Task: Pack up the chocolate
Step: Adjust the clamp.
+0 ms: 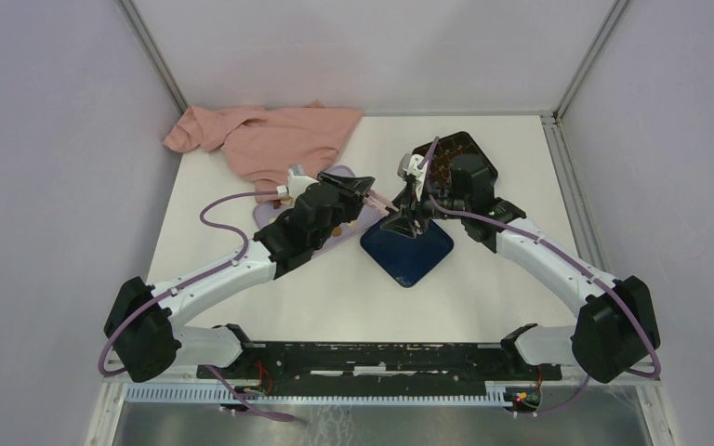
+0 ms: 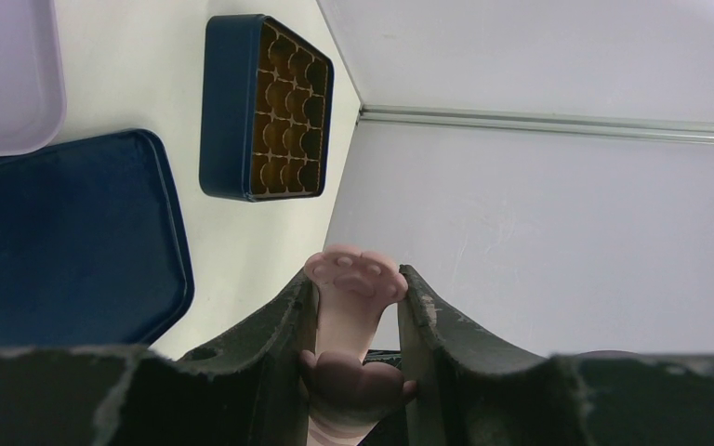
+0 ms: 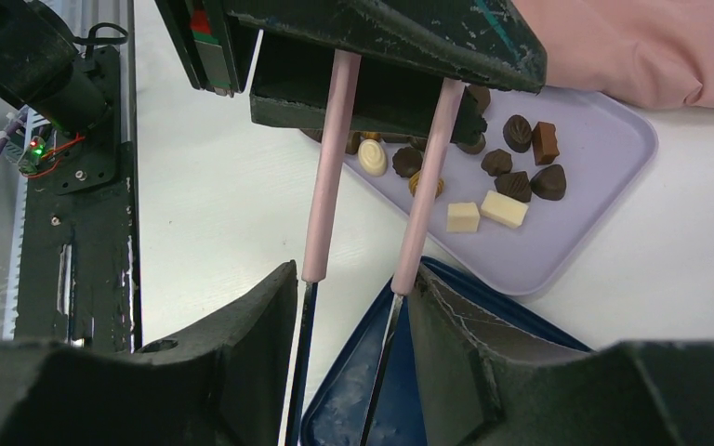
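Note:
Several chocolate pieces (image 3: 502,186), dark brown, lighter brown and cream-white, lie on the lilac tray (image 3: 604,149). A pair of pink tongs (image 1: 383,198) with paw-shaped tips spans both grippers. My left gripper (image 2: 358,283) is shut on the paw tips (image 2: 353,274). My right gripper (image 3: 349,279) grips the tongs' thin metal legs (image 3: 305,325), above the dark blue lid (image 3: 372,409). The dark blue box with its grid insert (image 2: 265,107) stands at the back right (image 1: 456,158).
A pink cloth (image 1: 270,135) lies at the back left, touching the tray's far edge (image 3: 632,46). The blue lid (image 1: 407,246) lies in the middle of the table. My left arm (image 1: 307,223) covers most of the tray in the top view.

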`<action>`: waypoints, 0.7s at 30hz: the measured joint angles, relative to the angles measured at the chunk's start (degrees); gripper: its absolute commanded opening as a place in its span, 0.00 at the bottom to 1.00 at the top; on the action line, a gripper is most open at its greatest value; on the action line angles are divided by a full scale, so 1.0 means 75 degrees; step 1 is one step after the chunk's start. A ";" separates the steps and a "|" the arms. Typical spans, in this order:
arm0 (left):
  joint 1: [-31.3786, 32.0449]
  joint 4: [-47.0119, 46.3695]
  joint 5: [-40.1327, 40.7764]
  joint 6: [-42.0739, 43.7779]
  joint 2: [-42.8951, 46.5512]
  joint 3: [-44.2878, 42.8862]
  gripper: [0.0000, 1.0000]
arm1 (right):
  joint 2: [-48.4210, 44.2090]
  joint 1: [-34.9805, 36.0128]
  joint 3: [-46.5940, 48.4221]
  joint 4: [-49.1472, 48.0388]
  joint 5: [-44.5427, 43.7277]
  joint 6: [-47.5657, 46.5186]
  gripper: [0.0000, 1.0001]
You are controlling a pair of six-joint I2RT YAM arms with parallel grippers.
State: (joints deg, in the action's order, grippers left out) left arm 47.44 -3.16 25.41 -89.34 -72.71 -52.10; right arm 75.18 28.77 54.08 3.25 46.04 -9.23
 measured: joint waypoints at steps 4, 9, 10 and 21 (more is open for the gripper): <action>0.0000 0.0000 -0.0006 -0.0003 0.0000 0.0000 0.02 | 0.0000 0.0000 0.0003 -0.0017 0.0000 0.0003 0.50; 0.0000 -0.0020 -0.0006 -0.0026 0.0000 0.0020 0.02 | 0.0000 0.0000 0.0003 -0.0032 -0.0023 0.0026 0.38; 0.0000 -0.0050 -0.0003 -0.0041 0.0000 0.0041 0.02 | 0.0000 -0.0006 0.0003 -0.0032 -0.0044 0.0050 0.35; 0.0000 -0.0052 -0.0020 -0.0315 0.0000 0.0125 0.23 | 0.0000 -0.0052 0.0003 0.0047 -0.0219 -0.0012 0.27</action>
State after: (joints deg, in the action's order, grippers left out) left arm 47.44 -3.55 25.26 -91.70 -72.71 -51.16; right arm 75.18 28.38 54.11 3.60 44.40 -9.32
